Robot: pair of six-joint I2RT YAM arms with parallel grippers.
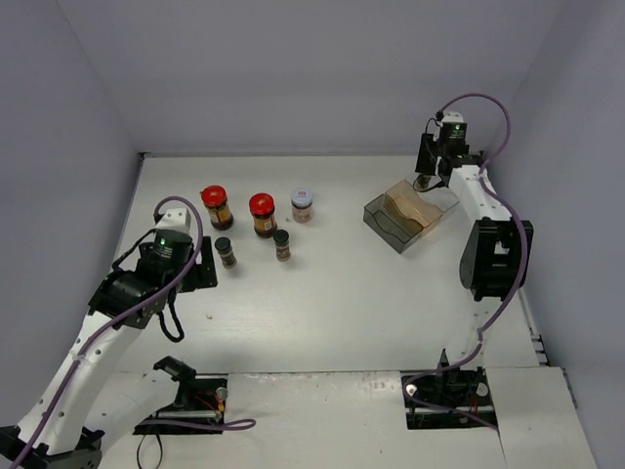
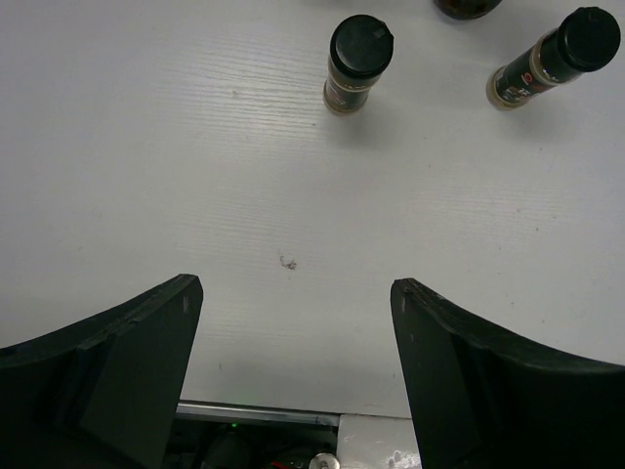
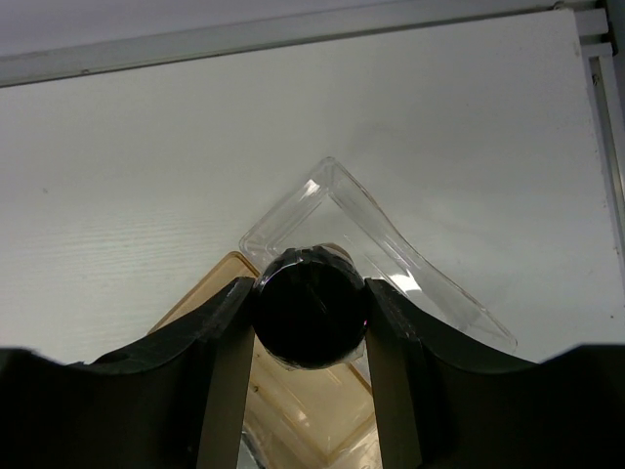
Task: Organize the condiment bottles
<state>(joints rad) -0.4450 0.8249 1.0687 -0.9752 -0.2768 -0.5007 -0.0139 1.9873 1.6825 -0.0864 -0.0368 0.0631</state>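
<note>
Two red-lidded dark jars [image 1: 216, 206] [image 1: 262, 214] and a white-lidded pinkish jar [image 1: 302, 204] stand in a row at the table's middle left. Two slim black-capped bottles [image 1: 226, 251] [image 1: 281, 244] stand in front of them; they also show in the left wrist view [image 2: 357, 62] [image 2: 553, 57]. My left gripper [image 2: 296, 303] is open and empty, near these bottles. My right gripper [image 3: 311, 313] is shut on the third black-capped bottle [image 3: 311, 309], held over the far corner of the clear smoky tray [image 1: 411, 214].
The tray [image 3: 410, 256] has a tan plastic insert [image 3: 303, 410] inside. Walls close the table at the back, left and right. A rail runs along the right edge [image 3: 607, 88].
</note>
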